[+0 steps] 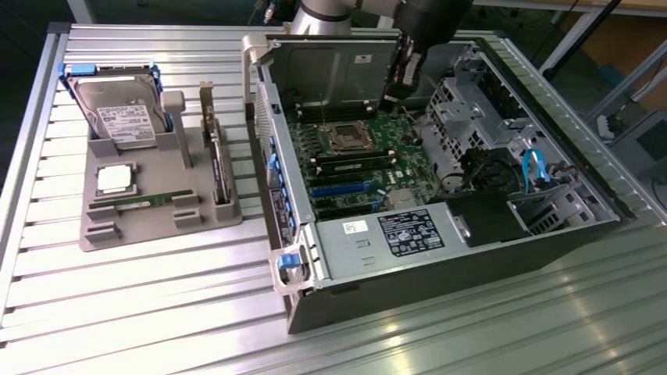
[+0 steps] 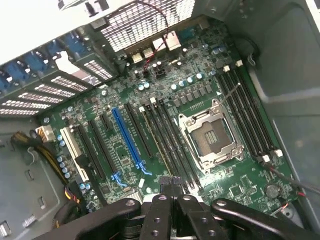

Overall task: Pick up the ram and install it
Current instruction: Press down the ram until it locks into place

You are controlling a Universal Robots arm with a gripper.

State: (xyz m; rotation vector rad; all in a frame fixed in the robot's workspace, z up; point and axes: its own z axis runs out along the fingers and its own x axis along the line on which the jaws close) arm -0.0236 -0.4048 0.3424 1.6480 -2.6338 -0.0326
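The case [image 1: 542, 234] lies open on top, so the board [image 2: 165, 135] is reachable from above; its walls, the drive cage [image 1: 458, 117] and the silver-grey supply [image 1: 417, 230] hem the sides

No text is being made out clearly anywhere. Printed labels are being seen on the hard drive [image 1: 125, 117] at about ten o'clock in the exterior view, on the power supply [image 1: 419, 230] at about five o'clock, and on the raised side panel [image 1: 365, 58] at twelve o'clock, but their lettering is too small to be read.
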